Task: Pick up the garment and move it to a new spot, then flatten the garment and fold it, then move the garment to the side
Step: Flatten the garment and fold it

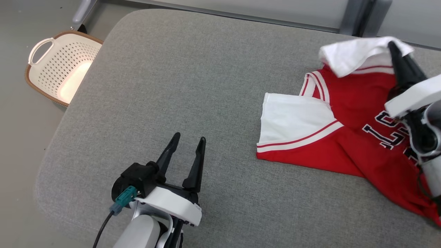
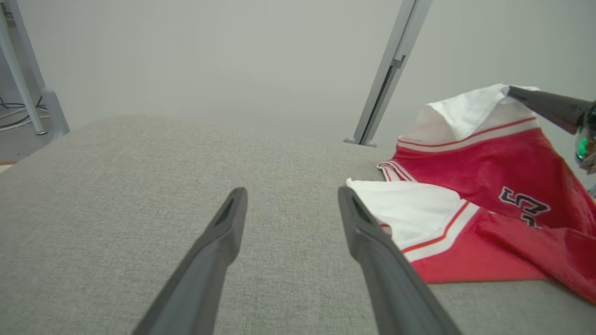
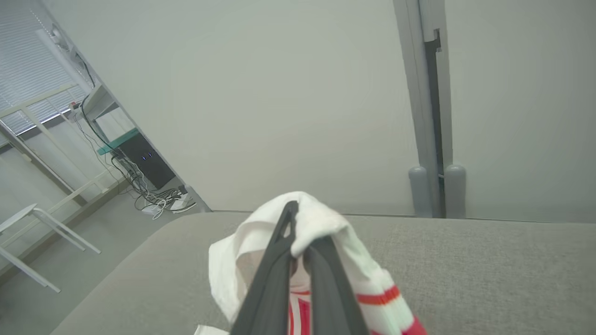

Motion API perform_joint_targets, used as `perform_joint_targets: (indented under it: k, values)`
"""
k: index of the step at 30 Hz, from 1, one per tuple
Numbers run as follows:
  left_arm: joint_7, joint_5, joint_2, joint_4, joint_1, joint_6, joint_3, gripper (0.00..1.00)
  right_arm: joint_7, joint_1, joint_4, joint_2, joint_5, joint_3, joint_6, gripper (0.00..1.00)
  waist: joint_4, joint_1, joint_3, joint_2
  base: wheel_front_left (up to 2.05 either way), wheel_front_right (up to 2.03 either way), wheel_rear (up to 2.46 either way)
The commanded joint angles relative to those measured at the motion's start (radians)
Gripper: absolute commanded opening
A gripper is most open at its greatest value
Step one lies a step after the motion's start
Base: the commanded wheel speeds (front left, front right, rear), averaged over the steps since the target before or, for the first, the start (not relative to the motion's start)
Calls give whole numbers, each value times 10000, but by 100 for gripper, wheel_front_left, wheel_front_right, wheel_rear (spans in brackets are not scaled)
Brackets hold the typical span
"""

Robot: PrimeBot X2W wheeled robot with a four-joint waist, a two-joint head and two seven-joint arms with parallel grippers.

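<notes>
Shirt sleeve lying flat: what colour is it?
The sleeve is white with a thin red stripe; the head view shows it best.

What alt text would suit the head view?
The right gripper, jaws shut, pinches a white sleeve of a red and white jersey lying on a gray padded table. The left gripper is open, apart from it; a white basket sits on the floor.

We look over a grey fabric-topped desk with rounded corners, above a pale grey floor. A cream perforated basket stands on the floor by its far left corner. Behind are a plain wall, a grey metal post, window blinds and tangled cables.
</notes>
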Motion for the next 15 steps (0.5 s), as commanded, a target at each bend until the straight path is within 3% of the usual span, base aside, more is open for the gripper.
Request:
perform_joint_targets:
  k: [1, 2, 3, 4, 8, 10, 15]
  values:
    - [-16, -93, 42, 8, -149, 46, -72, 100, -38, -340, 259, -79, 31, -199, 2, 0, 120, 0, 118, 0, 0, 0, 0]
    - [-16, -138, 43, 32, -182, 56, -153, 100, -59, -593, 626, -143, 16, -401, 2, 29, 174, 0, 169, 0, 0, 0, 0]
    - [-16, -158, 45, 52, -220, 77, -206, 100, -71, -812, 1051, -250, -200, -531, 2, 49, 229, 0, 216, 0, 0, 0, 0]
    - [-16, -186, 40, 68, -242, 96, -246, 100, 1, -1026, 1508, -319, -402, -617, 2, 100, 270, 0, 253, 0, 0, 0, 0]
    - [-16, -249, 35, 110, -230, 150, -262, 100, 40, -1810, 3254, -608, -1591, -764, 2, 100, 313, 0, 292, 0, 0, 0, 0]
    - [-16, -199, 35, 158, -220, 177, -187, 100, -64, -2046, 3912, -442, -2137, -776, 3, 100, 236, 0, 245, 0, 0, 0, 0]
    - [-16, -1, 34, 174, -289, 155, 110, 100, -663, -2107, 4460, -75, -2704, -679, 0, 100, -195, 0, -25, 0, 0, 0, 0]
